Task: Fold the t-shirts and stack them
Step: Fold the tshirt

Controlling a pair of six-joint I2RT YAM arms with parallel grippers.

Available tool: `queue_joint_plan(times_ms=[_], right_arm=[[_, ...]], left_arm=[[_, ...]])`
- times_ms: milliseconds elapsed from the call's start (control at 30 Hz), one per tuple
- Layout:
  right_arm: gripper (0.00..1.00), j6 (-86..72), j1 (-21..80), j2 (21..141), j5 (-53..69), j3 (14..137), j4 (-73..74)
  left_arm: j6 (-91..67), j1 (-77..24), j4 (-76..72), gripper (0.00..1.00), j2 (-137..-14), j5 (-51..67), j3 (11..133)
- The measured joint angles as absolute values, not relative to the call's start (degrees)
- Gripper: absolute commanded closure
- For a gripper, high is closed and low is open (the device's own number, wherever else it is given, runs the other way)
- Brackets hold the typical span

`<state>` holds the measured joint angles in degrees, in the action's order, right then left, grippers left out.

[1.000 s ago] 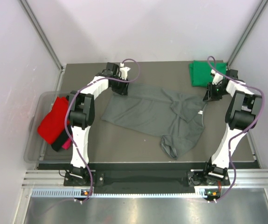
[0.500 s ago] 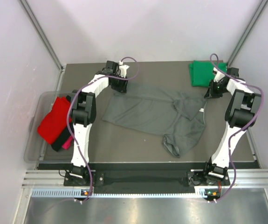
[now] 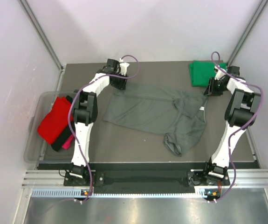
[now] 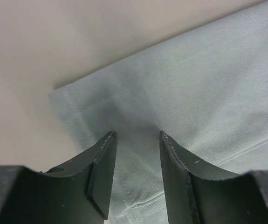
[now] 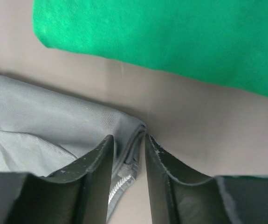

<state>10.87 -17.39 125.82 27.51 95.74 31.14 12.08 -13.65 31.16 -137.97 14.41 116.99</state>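
Observation:
A dark grey t-shirt point(image 3: 147, 109) lies spread and partly crumpled on the table. My left gripper point(image 3: 119, 86) is part open at its far left corner, with the fabric point(image 4: 194, 84) between the jaws of the left gripper point(image 4: 136, 135). My right gripper point(image 3: 208, 92) is part open at its far right edge; the right wrist view shows the hem point(image 5: 45, 107) between the parted jaws of the right gripper point(image 5: 128, 137). A folded bright green t-shirt point(image 3: 201, 73) lies at the back right, just beyond the right gripper, and it also shows in the right wrist view point(image 5: 171, 37).
A clear plastic tub point(image 3: 33, 140) stands at the table's left edge, holding a red shirt point(image 3: 53, 119) over a black one and a pink one point(image 3: 67, 142). Walls close in the back and both sides.
Both grippers have moved toward the back of the table, pulling the grey shirt's far edge with them. The shirt lies a little flatter and further back.

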Motion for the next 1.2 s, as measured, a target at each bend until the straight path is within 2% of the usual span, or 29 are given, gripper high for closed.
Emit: queue_joint_plan(times_ms=[67, 200, 367, 500, 667, 900, 1200], right_arm=[[0.58, 10.94, -17.43, 124.88, 26.79, 94.67, 30.61], [0.55, 11.73, -17.43, 120.57, 24.43, 91.66, 30.63], [0.53, 14.66, -17.45, 106.54, 21.98, 85.49, 31.03], [0.56, 20.99, -17.30, 91.98, 23.75, 79.72, 32.08], [0.68, 29.82, -13.15, 80.95, 24.62, 68.95, 36.97], [0.72, 36.01, 3.20, 79.94, 22.98, 51.94, 43.09], [0.75, 34.72, 14.72, 80.66, 19.20, 50.09, 42.37]], left_arm=[[12.12, -13.87, 30.87, 0.51, -137.21, 12.62, 116.79], [12.03, -14.20, 30.65, 0.50, -132.55, 9.76, 116.49], [11.97, -15.49, 28.16, 0.48, -117.69, 8.23, 110.87], [12.12, -17.37, 26.15, 0.47, -104.22, 8.60, 102.48], [12.12, -18.55, 24.47, 0.46, -92.97, 10.35, 90.41], [12.49, -18.06, 24.93, 0.46, -85.93, 11.11, 74.56], [13.45, -17.69, 24.88, 0.44, -77.10, 11.03, 66.76]])
